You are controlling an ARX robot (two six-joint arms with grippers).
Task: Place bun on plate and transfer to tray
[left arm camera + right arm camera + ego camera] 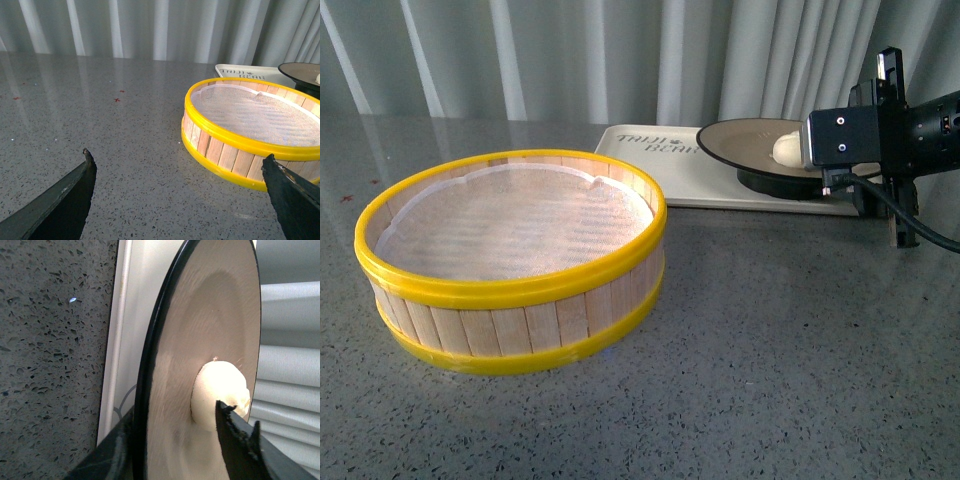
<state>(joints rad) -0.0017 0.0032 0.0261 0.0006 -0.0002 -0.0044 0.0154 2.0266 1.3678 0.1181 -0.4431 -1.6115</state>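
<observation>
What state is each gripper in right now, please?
Left gripper: open, holding nothing.
Right gripper: its fingers straddle the rim of the plate, shut on it; the bun sits on the plate.

Showed the left gripper (180,175) with jaws spread wide above grey speckled table (100,125), dark fingertips (75,195) apart and empty. Showed yellow-rimmed wooden steamer basket (240,150) with white mesh liner near one fingertip. Behind basket, a corner of cream tray (240,73) with dark lettering, black-rimmed plate (300,71) over it. Pale curtain (150,30) beyond.
</observation>
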